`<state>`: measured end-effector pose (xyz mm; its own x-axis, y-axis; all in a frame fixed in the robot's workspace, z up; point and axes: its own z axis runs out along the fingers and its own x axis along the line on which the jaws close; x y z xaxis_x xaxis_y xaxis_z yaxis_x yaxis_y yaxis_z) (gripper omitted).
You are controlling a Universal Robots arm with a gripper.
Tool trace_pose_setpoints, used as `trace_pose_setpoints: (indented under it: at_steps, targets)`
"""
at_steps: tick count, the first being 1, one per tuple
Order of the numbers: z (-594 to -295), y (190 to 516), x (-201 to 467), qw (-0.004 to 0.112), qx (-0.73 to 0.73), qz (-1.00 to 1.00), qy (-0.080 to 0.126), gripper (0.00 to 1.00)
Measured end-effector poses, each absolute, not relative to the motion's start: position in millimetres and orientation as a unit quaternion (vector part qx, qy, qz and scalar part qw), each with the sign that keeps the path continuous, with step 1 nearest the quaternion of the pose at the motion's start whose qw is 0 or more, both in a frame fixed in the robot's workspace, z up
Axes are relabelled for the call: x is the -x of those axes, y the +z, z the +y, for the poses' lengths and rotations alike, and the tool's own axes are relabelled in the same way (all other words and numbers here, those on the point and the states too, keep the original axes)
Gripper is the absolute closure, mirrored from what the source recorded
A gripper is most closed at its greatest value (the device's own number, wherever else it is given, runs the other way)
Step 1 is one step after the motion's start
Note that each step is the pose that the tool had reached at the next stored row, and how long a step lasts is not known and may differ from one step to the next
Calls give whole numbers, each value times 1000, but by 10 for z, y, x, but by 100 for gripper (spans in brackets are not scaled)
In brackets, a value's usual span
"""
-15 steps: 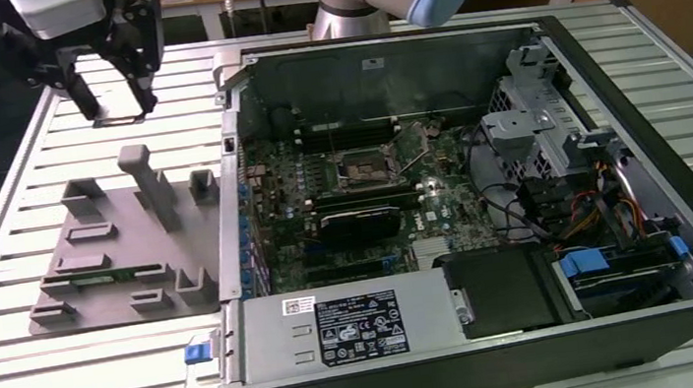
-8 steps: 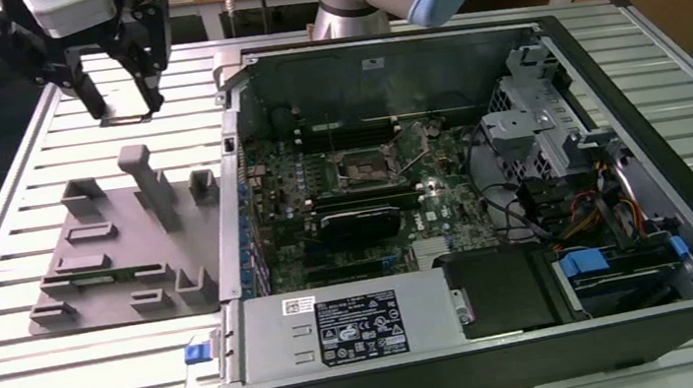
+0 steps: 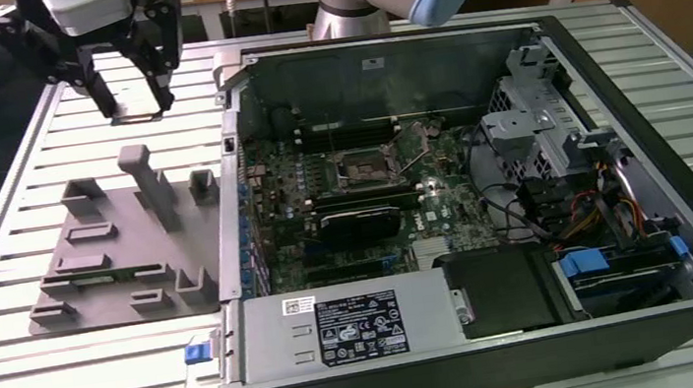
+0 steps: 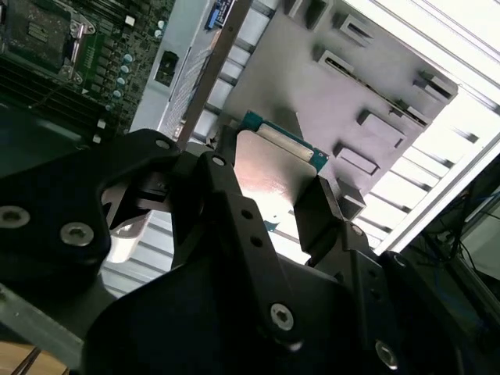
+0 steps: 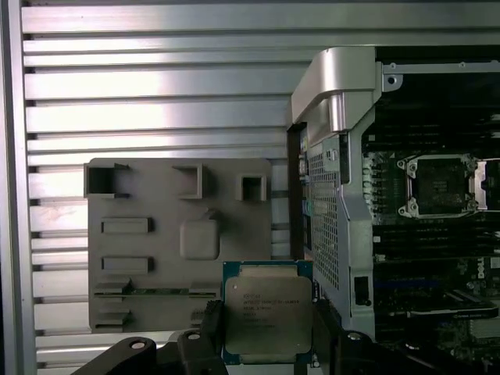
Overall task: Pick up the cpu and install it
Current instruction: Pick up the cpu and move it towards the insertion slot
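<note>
First wrist view: small flat square silvery-topped cpu (image 5: 268,312) is clamped by opposite edges in the black gripper (image 5: 267,332), aloft at ten o'clock of the open black computer case (image 3: 476,381) in the exterior view. Judged light, stiff, fragile; edge hold suits.

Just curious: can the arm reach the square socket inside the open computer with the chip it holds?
Probably yes. The case lies open on top, the socket sits bare with nothing over it, and the jaws grip the cpu beside the case.
</note>
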<state>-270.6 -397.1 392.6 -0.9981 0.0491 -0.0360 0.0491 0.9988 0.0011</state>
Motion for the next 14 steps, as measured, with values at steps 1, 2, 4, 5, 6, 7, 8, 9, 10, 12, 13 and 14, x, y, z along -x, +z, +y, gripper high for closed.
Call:
trace_pose_setpoints:
  at_steps: [1, 2, 4, 5, 6, 7, 8, 9, 10, 12, 13, 14]
  targets:
    - [-3971, 3926, 2691, 18, -25, 1000, 0, 46]
    - [-3971, 3926, 2676, 18, -25, 1000, 0, 46]
    - [-3971, 3926, 2645, 18, -25, 1000, 0, 46]
    - [-3971, 3926, 2630, 18, -25, 1000, 0, 46]
    - [-3971, 3926, 2612, 18, -25, 1000, 0, 46]
    - [-3971, 3926, 2594, 18, -25, 1000, 0, 46]
    - [-3971, 3926, 2575, 18, -25, 1000, 0, 46]
    - [-3971, 3926, 2557, 18, -25, 1000, 0, 46]
    - [-3971, 3926, 2536, 18, -25, 1000, 0, 46]
    - [-3971, 3926, 2497, 18, -25, 1000, 0, 46]
    - [-3971, 3926, 2477, 18, -25, 1000, 0, 46]
    - [-3971, 3926, 2456, 18, -25, 1000, 0, 46]
